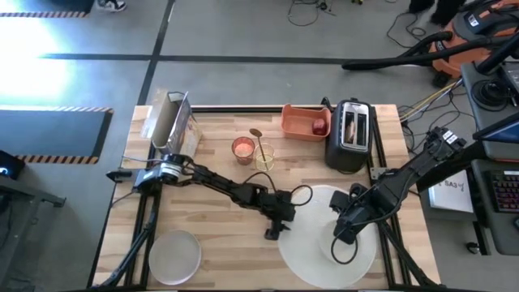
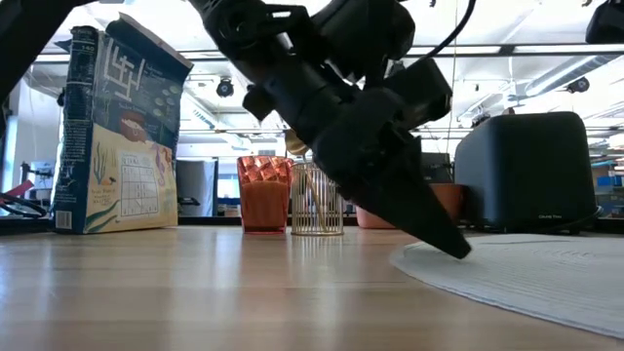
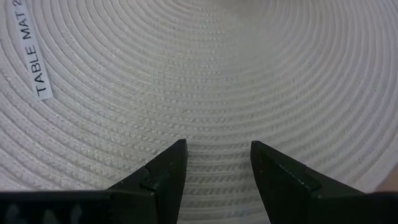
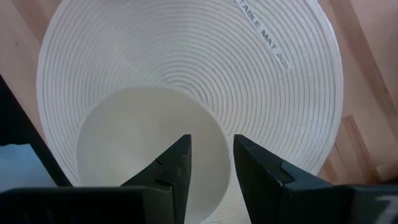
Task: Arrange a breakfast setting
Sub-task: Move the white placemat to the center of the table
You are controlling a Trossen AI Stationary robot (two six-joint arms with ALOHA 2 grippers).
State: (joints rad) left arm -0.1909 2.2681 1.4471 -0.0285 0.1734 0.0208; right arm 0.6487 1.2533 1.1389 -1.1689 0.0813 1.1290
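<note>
A round white table mat (image 1: 316,259) lies at the table's near right. My left gripper (image 3: 217,146) stands open at the mat's left edge (image 2: 429,261), slanting down, with flat mat showing between its fingers. My right gripper (image 4: 211,140) hangs over the mat (image 4: 261,81), pointing steeply down and part open above a white bowl (image 4: 137,143). A smaller white plate (image 1: 174,255) lies at the near left. The pink-red cup (image 1: 242,148) and a wire holder with the gold spoon (image 1: 263,152) stand at the middle back. Toast sits in the toaster (image 1: 350,134). A dark-red fruit (image 1: 319,126) lies in an orange tray. My left gripper's fingertips (image 2: 460,250) come down on the mat's top just inside its left edge, slanting from the table's left; the mat lies flat, with no fold between them. My right gripper hovers above the bowl's rim (image 4: 224,142), with nothing between its fingers. The bowl sits mouth up on the mat.
A cereal box (image 1: 174,122) stands at the back left corner. The black toaster and the orange tray (image 1: 300,120) line the back edge. Bare wood shows between the small plate and the mat (image 1: 235,251).
</note>
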